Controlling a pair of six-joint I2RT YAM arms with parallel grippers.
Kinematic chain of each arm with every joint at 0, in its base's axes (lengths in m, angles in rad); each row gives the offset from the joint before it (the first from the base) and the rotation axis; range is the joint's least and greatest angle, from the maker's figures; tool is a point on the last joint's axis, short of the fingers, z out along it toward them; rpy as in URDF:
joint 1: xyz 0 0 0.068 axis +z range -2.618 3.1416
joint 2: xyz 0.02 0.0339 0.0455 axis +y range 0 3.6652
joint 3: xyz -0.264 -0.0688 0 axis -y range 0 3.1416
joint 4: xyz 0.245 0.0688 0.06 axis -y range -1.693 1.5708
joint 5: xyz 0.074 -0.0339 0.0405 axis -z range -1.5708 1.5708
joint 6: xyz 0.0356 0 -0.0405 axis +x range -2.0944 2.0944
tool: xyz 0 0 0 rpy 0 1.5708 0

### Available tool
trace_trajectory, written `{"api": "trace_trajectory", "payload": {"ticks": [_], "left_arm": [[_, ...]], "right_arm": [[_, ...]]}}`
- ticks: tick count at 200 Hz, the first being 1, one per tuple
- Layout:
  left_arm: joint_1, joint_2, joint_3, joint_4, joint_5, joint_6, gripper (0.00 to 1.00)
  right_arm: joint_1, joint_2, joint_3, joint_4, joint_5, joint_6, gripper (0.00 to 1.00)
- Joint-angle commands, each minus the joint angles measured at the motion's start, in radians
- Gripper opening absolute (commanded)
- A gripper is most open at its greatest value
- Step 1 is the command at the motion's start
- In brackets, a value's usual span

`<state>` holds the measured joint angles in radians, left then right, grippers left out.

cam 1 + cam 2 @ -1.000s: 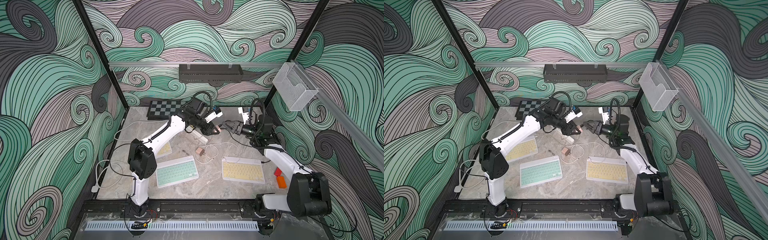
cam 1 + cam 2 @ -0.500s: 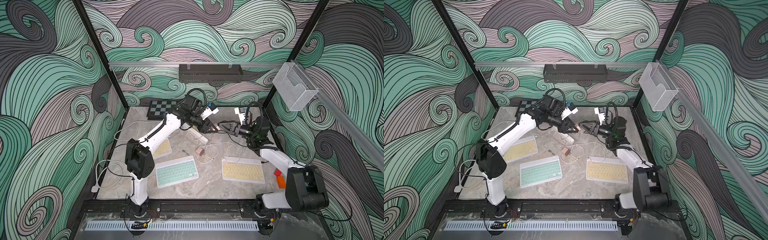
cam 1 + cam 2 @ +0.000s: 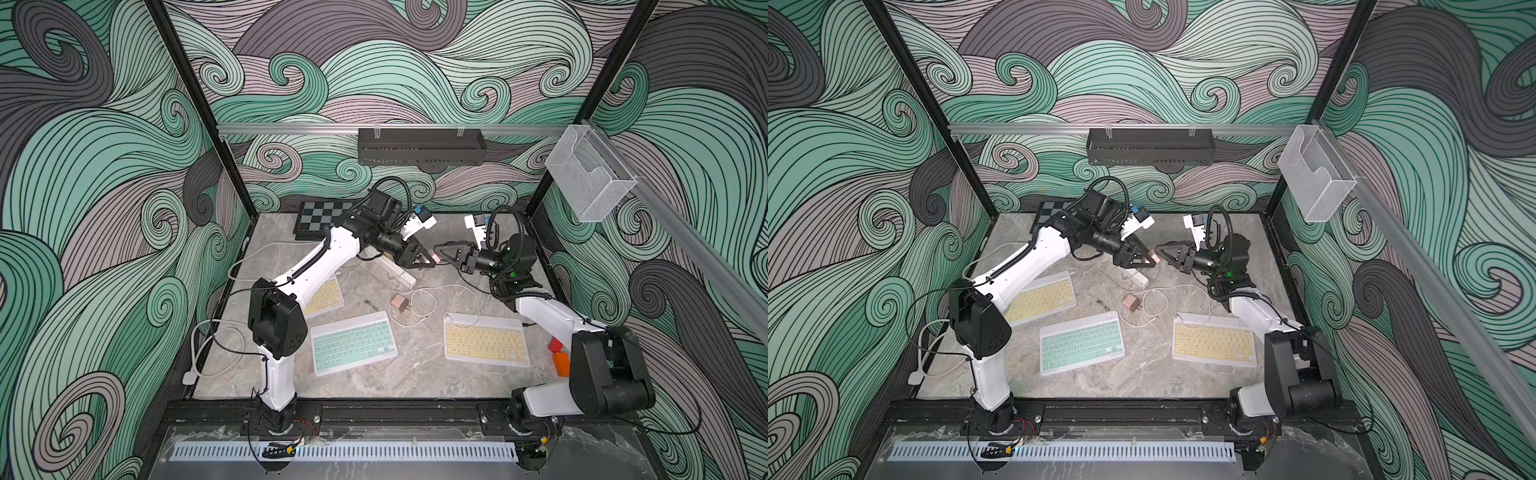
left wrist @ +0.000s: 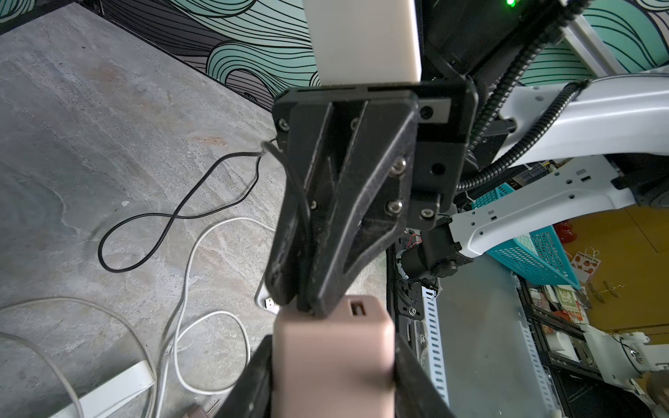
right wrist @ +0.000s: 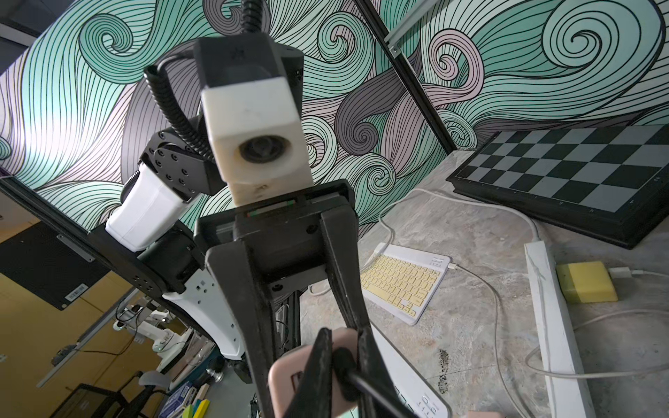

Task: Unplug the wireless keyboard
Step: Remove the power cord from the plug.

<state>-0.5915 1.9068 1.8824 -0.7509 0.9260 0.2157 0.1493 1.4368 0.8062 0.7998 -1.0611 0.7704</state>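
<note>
i see my left gripper (image 3: 1153,261) clamped on the pink charger (image 4: 333,362), right gripper (image 4: 307,300) pinching the black cable (image 4: 173,213) against the charger's end, both raised near the white power strip (image 3: 397,272)

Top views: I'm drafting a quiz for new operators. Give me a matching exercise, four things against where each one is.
Things:
1 pink charger
2 black cable
3 mint keyboard
4 chessboard

Places:
a at the table back edge
b in the left gripper
c between two yellow keyboards
d pinched by the right gripper

Pairs: 1-b; 2-d; 3-c; 4-a
</note>
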Motion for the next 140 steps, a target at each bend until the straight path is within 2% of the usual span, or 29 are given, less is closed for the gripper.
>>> {"api": "trace_trajectory", "payload": {"ticks": [1,33,50,60,103,140], "left_arm": [[0.006,-0.032,0.015,0.036,0.052,0.007,0.27],[0.01,-0.035,0.017,0.037,0.069,0.009,0.23],[0.01,-0.041,0.014,0.022,0.08,0.025,0.11],[0.01,-0.046,0.012,0.01,0.085,0.039,0.0],[0.011,-0.064,-0.023,0.014,0.06,0.036,0.0],[0.012,-0.043,-0.007,-0.054,0.009,0.036,0.0]], "right_arm": [[0.016,0.012,0.019,0.041,-0.056,0.018,0.1],[0.016,0.013,0.028,0.045,-0.056,0.021,0.0],[0.016,0.011,0.036,0.049,-0.053,0.029,0.0],[0.017,0.007,0.04,0.045,-0.038,0.029,0.0],[-0.004,-0.026,0.041,0.014,0.051,0.014,0.0],[-0.006,-0.061,0.08,-0.209,0.094,-0.164,0.0]]}}
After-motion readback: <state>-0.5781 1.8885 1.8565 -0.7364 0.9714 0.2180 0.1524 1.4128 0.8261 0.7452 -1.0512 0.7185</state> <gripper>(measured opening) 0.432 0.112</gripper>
